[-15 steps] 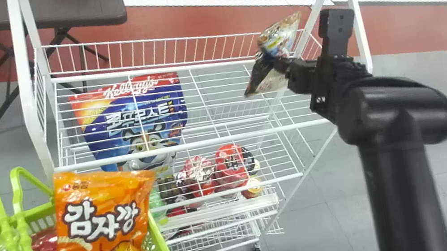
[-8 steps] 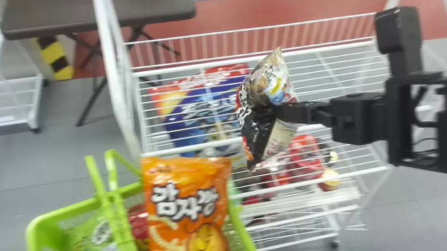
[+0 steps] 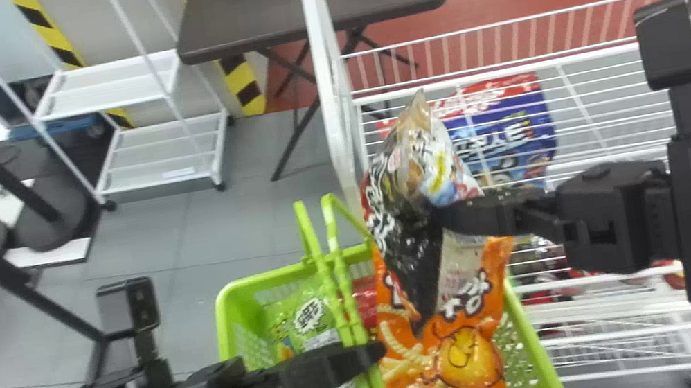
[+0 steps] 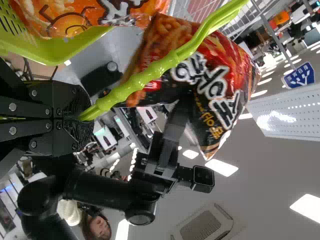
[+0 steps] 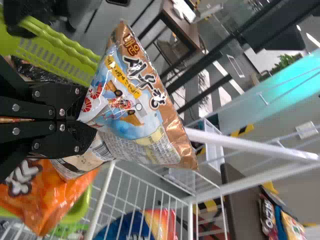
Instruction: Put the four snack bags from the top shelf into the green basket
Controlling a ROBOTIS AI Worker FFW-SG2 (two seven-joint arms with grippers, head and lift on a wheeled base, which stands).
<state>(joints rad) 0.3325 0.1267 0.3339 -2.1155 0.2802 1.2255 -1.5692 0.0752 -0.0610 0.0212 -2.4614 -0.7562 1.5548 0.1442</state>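
My right gripper (image 3: pixel 444 216) is over the right part of the green basket (image 3: pixel 546 364), shut on a dark snack bag (image 3: pixel 410 246). In the right wrist view my right gripper (image 5: pixel 87 117) pinches that bag (image 5: pixel 132 115). The bag hangs in front of an orange snack bag (image 3: pixel 460 357) lying at the basket's right side. My left gripper (image 3: pixel 372 356) stays at the basket's handles (image 3: pixel 342 293); in the left wrist view the left gripper (image 4: pixel 82 117) is closed around a green handle (image 4: pixel 145 77). Green snack bags (image 3: pixel 310 319) and a red one (image 3: pixel 364 299) lie inside.
The white wire rack (image 3: pixel 331 84) stands right of and behind the basket, with a blue and red cereal bag (image 3: pixel 506 125) on a shelf. A dark table (image 3: pixel 314 6) holding snack bags stands behind. A small white shelf unit (image 3: pixel 156 152) is at the back left.
The head view has swung left. My right gripper has brought the dark bag from above the rack leftward to over the basket. The left gripper remains at the handles.
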